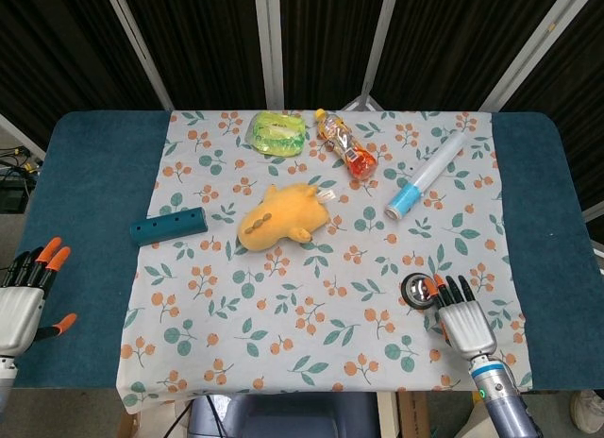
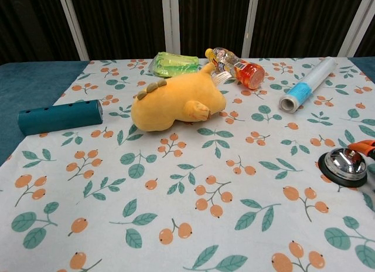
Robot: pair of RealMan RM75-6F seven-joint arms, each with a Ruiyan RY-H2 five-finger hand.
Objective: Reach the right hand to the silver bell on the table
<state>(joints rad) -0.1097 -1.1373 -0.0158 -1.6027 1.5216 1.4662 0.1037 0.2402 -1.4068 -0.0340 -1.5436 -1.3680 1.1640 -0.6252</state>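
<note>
Right hand [image 1: 464,317] beside silver bell [image 1: 418,288] (fingertips at rim); open cloth [image 1: 311,334] left.

We see even, bright light from overhead in both views, with only faint, soft shadows. Just beside the right hand [image 1: 465,314], the silver bell [image 2: 344,161] carries small glare spots on its dome. Behind the counter [image 1: 85,183] the dark curtain stays unlit. Both pictures are sharp, without noticeable blur.
</note>
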